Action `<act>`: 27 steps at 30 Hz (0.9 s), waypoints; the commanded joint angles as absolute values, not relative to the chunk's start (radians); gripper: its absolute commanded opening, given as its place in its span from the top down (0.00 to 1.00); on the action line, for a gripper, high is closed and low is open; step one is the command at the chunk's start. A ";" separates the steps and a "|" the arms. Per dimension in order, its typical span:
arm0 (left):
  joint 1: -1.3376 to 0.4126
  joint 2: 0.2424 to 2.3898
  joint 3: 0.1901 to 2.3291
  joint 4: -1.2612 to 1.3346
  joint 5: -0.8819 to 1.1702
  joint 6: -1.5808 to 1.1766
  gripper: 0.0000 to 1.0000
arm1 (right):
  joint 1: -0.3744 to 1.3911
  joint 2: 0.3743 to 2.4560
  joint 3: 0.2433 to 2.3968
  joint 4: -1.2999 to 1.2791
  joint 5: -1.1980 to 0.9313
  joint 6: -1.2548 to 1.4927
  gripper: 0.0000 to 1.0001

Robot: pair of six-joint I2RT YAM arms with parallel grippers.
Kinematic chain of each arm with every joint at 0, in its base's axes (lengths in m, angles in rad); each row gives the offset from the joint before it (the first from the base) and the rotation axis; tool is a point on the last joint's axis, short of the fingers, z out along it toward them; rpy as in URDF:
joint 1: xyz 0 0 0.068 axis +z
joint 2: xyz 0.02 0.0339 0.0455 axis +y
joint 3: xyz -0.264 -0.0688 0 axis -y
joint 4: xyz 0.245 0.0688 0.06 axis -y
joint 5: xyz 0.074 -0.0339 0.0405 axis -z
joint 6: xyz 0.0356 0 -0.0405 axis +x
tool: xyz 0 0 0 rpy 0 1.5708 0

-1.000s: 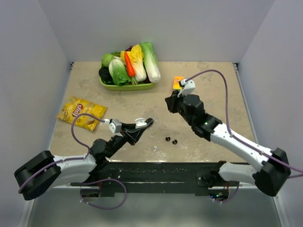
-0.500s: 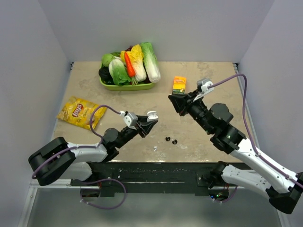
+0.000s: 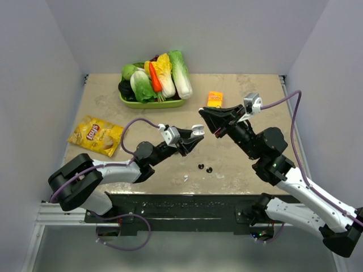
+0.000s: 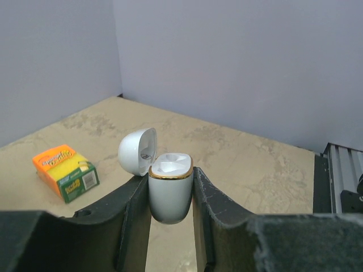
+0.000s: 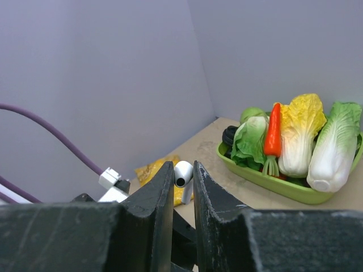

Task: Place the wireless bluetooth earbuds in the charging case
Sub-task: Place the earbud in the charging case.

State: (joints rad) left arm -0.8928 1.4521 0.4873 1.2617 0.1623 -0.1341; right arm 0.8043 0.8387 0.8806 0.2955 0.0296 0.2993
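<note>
My left gripper (image 3: 193,137) is shut on a white charging case (image 4: 169,190) with a gold rim. It holds the case upright above the table with the lid (image 4: 136,151) open; both wells look empty. My right gripper (image 3: 204,118) is shut on a white earbud (image 5: 183,173), its stem pointing down, held in the air just up and right of the case. Two black earbuds (image 3: 201,166) (image 3: 209,169) lie on the table below the grippers. A tiny white piece (image 3: 186,178) lies near the front edge.
A green tray (image 3: 152,104) of toy vegetables stands at the back left, and shows in the right wrist view (image 5: 266,182). A yellow chips bag (image 3: 96,136) lies at the left. A small orange box (image 3: 214,99) lies at the back centre, and shows in the left wrist view (image 4: 65,172).
My left gripper has moved right and up with the case. My right arm has swung round so that its gripper points left toward the case.
</note>
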 commanded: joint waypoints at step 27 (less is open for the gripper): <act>-0.896 1.401 0.693 1.898 0.259 -0.101 1.00 | 0.807 0.735 0.709 0.590 -0.077 0.295 1.00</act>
State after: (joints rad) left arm -0.8928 1.4513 0.6460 1.2694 0.2440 -0.1181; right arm 0.8047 0.7616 0.7162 0.4957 -0.0738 0.2943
